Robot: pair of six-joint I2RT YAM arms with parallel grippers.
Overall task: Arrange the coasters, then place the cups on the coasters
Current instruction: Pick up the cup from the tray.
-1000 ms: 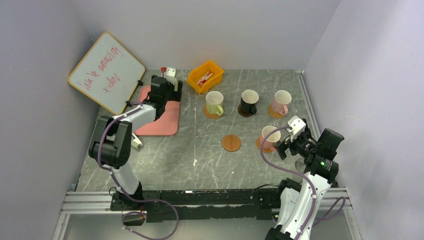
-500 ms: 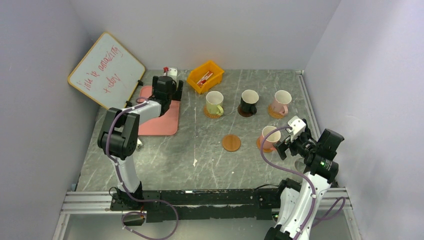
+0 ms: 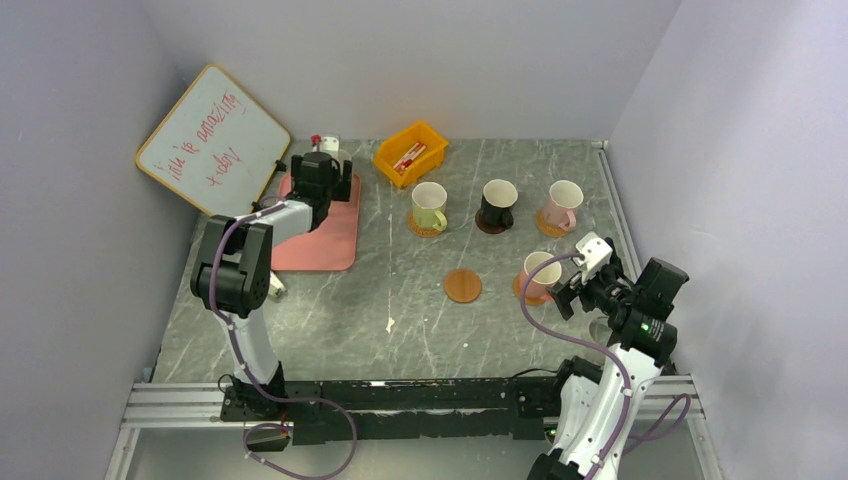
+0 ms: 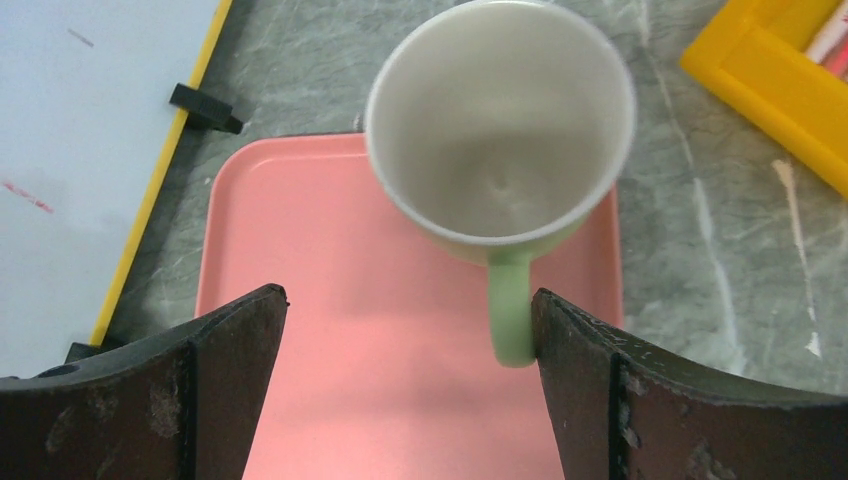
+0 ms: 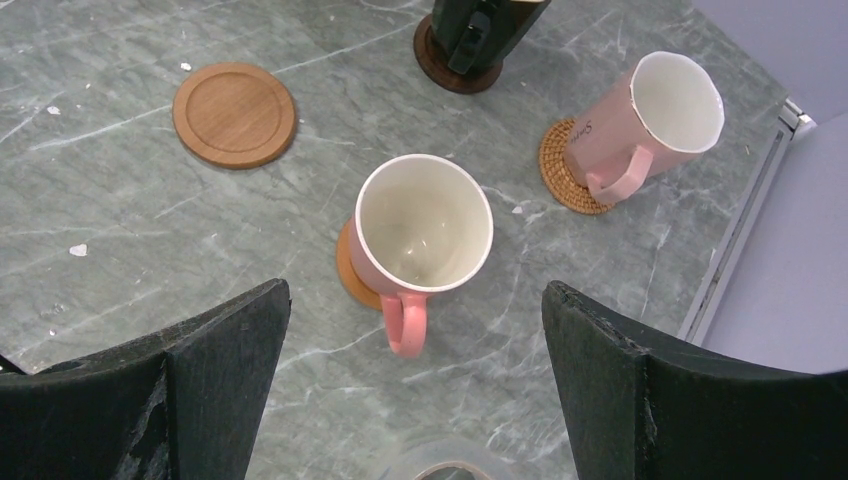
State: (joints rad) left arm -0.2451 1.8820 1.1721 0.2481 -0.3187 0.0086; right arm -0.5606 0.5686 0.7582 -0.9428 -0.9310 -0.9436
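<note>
Standing upright on the pink tray (image 4: 300,250), a pale green mug (image 4: 500,120) is framed by the left gripper (image 4: 410,310), its jaws spread wide. The right gripper (image 5: 415,290) is likewise held wide near a pink mug (image 5: 420,220) seated on an orange-brown coaster (image 5: 347,270); a second coaster (image 5: 234,113) lies bare.

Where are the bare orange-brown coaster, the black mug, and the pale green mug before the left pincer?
Bare orange-brown round wooden coaster (image 3: 462,286): top external view, disc centre.
Black handled mug (image 3: 493,212): top external view, outer wall.
Pale green handled mug (image 4: 500,172): left wrist view, inside floor.
</note>
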